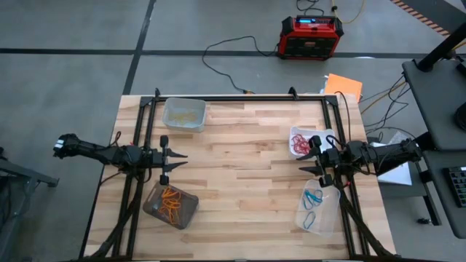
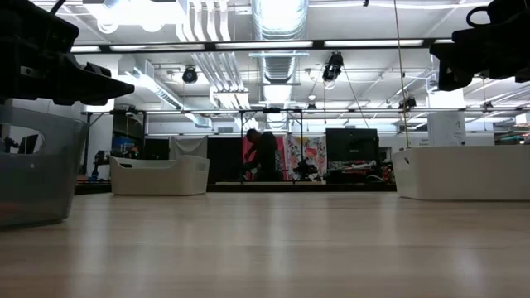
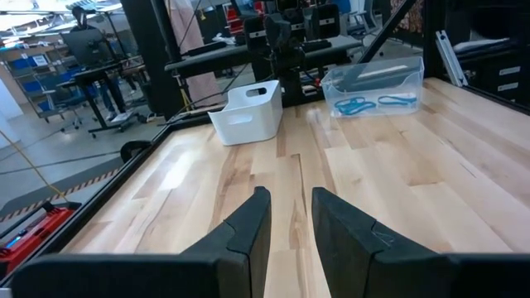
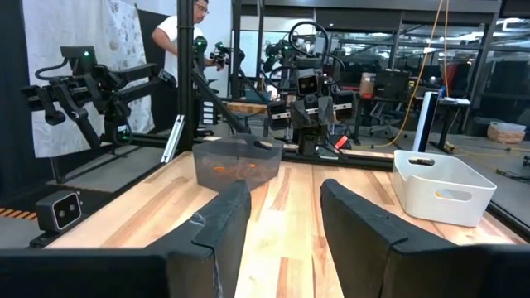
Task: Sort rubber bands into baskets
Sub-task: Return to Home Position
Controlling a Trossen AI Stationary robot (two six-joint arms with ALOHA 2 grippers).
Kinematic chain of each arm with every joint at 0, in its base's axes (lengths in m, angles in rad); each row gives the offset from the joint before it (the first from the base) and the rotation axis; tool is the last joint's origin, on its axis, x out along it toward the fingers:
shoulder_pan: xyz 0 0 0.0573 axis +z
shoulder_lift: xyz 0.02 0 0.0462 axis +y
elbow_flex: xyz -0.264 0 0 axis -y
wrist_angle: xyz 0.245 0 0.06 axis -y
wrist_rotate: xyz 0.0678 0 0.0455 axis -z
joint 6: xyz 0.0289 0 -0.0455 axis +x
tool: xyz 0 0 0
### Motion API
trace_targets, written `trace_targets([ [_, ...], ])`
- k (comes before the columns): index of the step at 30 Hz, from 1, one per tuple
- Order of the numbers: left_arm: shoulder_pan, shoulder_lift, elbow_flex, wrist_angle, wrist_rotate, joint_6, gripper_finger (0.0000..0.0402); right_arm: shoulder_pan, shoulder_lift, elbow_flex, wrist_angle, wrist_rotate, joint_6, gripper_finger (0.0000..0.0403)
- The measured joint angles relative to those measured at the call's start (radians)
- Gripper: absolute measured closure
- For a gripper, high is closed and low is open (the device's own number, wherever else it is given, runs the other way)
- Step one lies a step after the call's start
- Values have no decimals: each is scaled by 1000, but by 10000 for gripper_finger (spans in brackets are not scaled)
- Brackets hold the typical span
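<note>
Well, my left gripper hangs over the left side of the pale wooden plank table, its two dark fingers apart with nothing between them. My right gripper hangs the same way over the right side, spread and empty. Just beside my left fingers sits the smoky grey-brown plastic tub with a tangle of orange rubber bands. Beside my right ones, the small white tub holds red bands and the clear shallow tub holds blue loops. Farther off, toward the far corner on my left, the second clear tub carries faint yellow bands. I see no loose band on the wood, so I judge the sorting finished, and only bringing both arms to rest is left.
</note>
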Motion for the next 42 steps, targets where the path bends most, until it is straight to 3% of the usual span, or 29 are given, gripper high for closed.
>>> trace_targets([
  [42,0,0,0,0,0,0,326,0,0,8,-2,0,0,258],
])
